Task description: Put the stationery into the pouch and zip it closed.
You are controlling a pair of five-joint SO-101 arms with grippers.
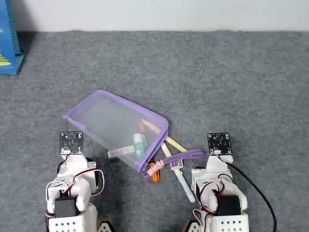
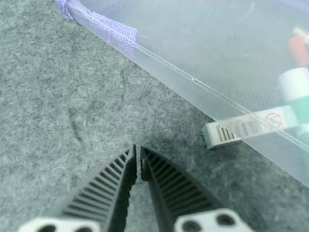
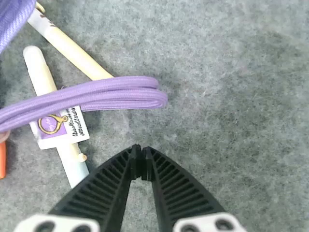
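Note:
A clear pouch [image 1: 113, 126] with purple trim lies slanted at the middle of the grey mat. Several pens and a green-and-white stick [image 1: 139, 144] are under its right end. A yellow pen [image 1: 175, 144], a pale pen [image 1: 182, 181] and an orange piece [image 1: 154, 175] poke out beside the purple strap [image 1: 187, 155]. My left gripper [image 2: 137, 164] is shut and holds nothing, just short of the pouch's [image 2: 203, 43] long edge and a barcoded label [image 2: 246, 128]. My right gripper [image 3: 141, 162] is shut and holds nothing, close to the strap [image 3: 87, 99], the yellow pen [image 3: 72, 50] and the pale pen [image 3: 46, 82].
A blue box [image 1: 8, 43] stands at the far left by the white wall [image 1: 154, 14]. Both arm bases [image 1: 72, 203] [image 1: 219, 203] sit at the near edge. Bare grey mat [image 1: 241, 87] spreads behind and to the right of the pouch.

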